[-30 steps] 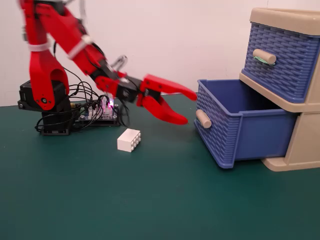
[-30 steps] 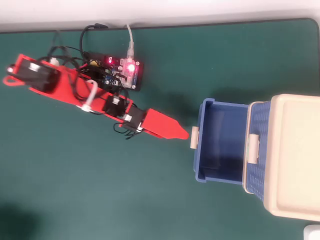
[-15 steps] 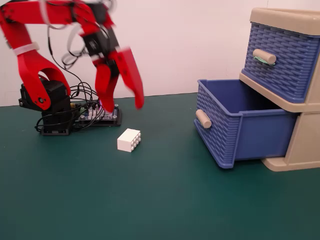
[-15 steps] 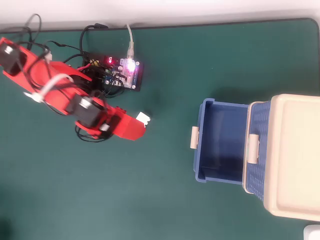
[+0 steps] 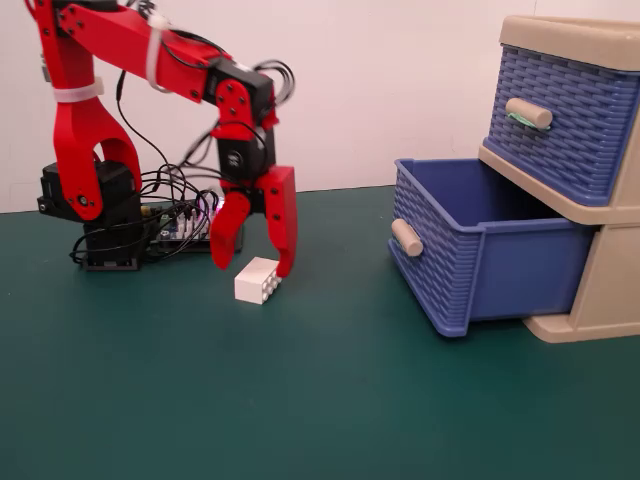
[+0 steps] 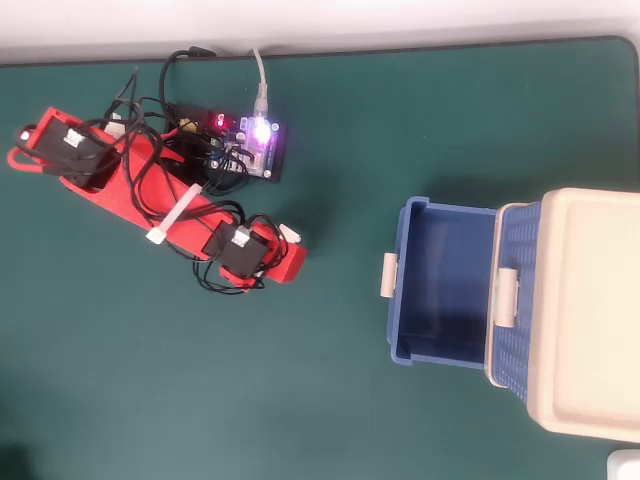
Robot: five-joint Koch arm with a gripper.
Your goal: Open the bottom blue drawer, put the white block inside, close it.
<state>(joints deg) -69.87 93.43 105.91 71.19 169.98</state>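
The white block [image 5: 258, 280], a small studded brick, sits on the green table in the fixed view. My red gripper [image 5: 253, 266] is open and points down, with one finger on each side of the block, tips near the table. In the overhead view the gripper [image 6: 283, 250] hides most of the block. The bottom blue drawer [image 5: 470, 270] is pulled out of the beige cabinet [image 5: 600, 290]. It is empty, and its beige handle [image 5: 406, 237] faces the arm. From overhead the drawer [image 6: 400, 300] shows a bare blue floor.
The upper blue drawer [image 5: 560, 110] is shut, with a green mark at its handle [image 5: 528, 113]. A controller board with a lit LED [image 6: 255, 140] and loose cables lie beside the arm's base [image 5: 95, 210]. Green table lies between block and drawer.
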